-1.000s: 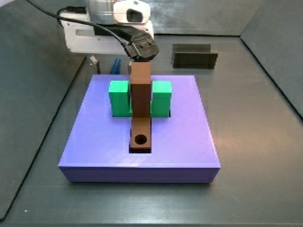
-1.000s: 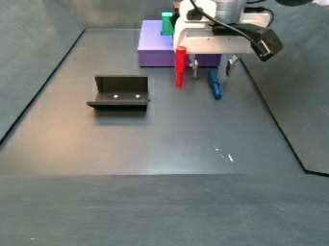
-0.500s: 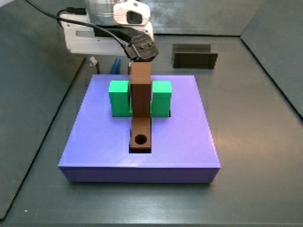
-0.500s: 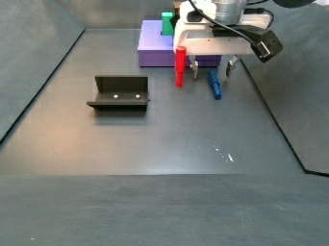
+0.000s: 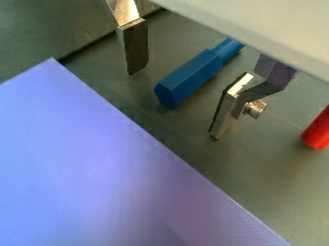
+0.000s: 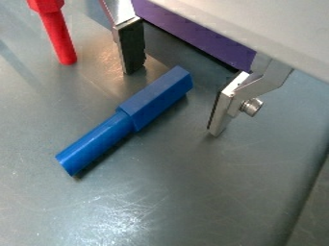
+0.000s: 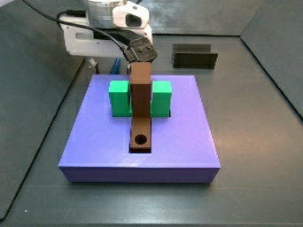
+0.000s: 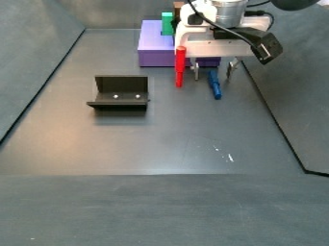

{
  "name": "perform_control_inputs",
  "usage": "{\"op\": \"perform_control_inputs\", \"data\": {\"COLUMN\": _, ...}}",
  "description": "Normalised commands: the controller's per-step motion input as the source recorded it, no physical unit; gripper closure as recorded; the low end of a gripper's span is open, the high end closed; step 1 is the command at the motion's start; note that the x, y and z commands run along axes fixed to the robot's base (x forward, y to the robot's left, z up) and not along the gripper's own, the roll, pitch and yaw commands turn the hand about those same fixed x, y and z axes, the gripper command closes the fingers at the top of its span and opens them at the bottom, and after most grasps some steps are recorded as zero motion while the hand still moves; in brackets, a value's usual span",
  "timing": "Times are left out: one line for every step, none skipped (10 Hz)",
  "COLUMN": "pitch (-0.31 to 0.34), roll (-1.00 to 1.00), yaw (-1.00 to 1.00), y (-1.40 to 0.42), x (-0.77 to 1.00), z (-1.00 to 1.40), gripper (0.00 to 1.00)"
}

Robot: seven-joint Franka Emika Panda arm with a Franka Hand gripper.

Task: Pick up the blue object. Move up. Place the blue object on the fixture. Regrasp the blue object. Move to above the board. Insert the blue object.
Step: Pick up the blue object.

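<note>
The board [image 7: 142,133] lies at the desk's middle in a side view, carrying a green block [image 7: 122,97] and a brown bar [image 7: 141,106]. The fixture [image 8: 118,93] sits at nine o'clock of the tool [image 8: 215,69]. The tool hangs released, fingers [image 6: 234,101] straddling the peg [image 6: 126,120], not touching; it lies flat on the desk, a red peg [image 6: 53,29] near
</note>
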Motion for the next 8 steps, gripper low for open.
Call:
{"op": "perform_control_inputs", "data": {"pitch": -0.143, "roll": 0.0, "yaw": 0.0, "y": 0.0, "x": -0.09, "z": -0.13, "gripper": 0.0}}
{"op": "perform_control_inputs", "data": {"pitch": -0.1, "roll": 0.0, "yaw": 0.0, "y": 0.0, "x": -0.03, "z": -0.1, "gripper": 0.0}}
{"op": "perform_control_inputs", "data": {"pitch": -0.019, "roll": 0.0, "yaw": 0.0, "y": 0.0, "x": 0.0, "z": -0.02, "gripper": 0.0}}
{"op": "perform_control_inputs", "data": {"pitch": 0.0, "roll": 0.0, "yaw": 0.0, "y": 0.0, "x": 0.0, "z": 0.0, "gripper": 0.0}}
{"op": "perform_control_inputs", "data": {"pitch": 0.0, "roll": 0.0, "yaw": 0.0, "y": 0.0, "x": 0.0, "z": 0.0, "gripper": 1.0}}
{"op": "perform_control_inputs", "data": {"pitch": 0.0, "roll": 0.0, "yaw": 0.0, "y": 0.0, "x": 0.0, "z": 0.0, "gripper": 1.0}}
{"op": "perform_control_inputs", "data": {"pitch": 0.0, "roll": 0.0, "yaw": 0.0, "y": 0.0, "x": 0.0, "z": 0.0, "gripper": 1.0}}
{"op": "perform_control_inputs", "data": {"pitch": 0.0, "roll": 0.0, "yaw": 0.0, "y": 0.0, "x": 0.0, "z": 0.0, "gripper": 1.0}}
